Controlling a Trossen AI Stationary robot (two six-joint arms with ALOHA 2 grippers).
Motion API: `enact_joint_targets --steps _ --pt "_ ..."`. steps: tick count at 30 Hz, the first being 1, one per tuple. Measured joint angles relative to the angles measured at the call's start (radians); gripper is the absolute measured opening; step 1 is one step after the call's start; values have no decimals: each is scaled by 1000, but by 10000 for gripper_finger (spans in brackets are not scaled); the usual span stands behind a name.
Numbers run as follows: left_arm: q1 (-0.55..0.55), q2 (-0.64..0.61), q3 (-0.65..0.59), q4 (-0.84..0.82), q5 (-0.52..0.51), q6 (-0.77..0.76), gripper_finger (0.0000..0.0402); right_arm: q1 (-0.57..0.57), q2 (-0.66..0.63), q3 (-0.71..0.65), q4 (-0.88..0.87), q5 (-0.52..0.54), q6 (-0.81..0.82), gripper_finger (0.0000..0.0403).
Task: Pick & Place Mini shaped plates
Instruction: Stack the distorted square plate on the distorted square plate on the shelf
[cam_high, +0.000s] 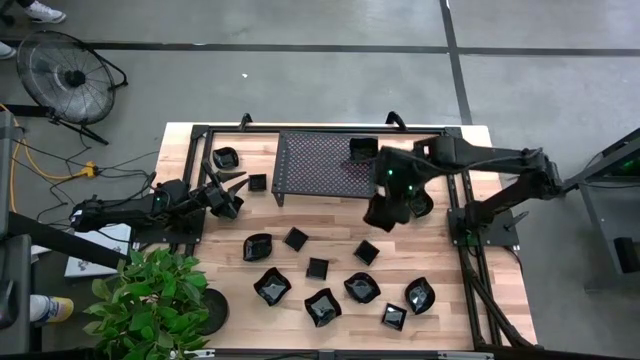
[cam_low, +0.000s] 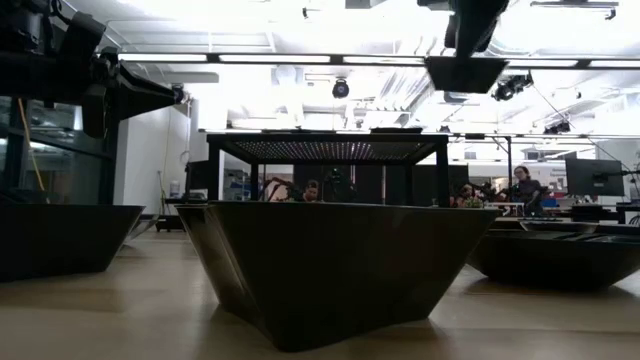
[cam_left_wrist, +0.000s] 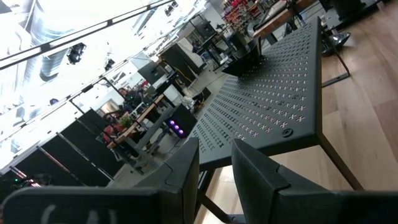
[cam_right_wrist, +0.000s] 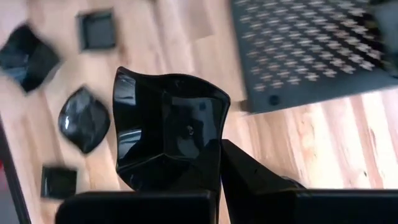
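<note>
Around my light wooden slatted table (cam_high: 300, 290) lies a grey concrete floor (cam_high: 300, 80) crossed by dark seams. A black round floor fan (cam_high: 65, 72) stands in the high view's upper left, a leafy green potted plant (cam_high: 150, 300) at lower left. Long white ceiling lights (cam_low: 290, 58) glare overhead; distant desks, perhaps with seated people, blur behind.

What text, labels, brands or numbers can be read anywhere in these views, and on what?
None readable.
Glossy black mini plate held by the right gripper: no marking shows.
Black perforated mesh rack: only punched holes, no lettering.
Light wooden table: no labels.
Papers on the floor beside the left arm: too small to read.
Shelves and screens in the room behind, low and left wrist views: too blurred to read.
</note>
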Motion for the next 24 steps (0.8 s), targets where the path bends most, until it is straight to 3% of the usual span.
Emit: enact_joint_targets --steps 24 --pt "0 0 0 0 0 0 92 -458 -66 0 220 -119 259 0"
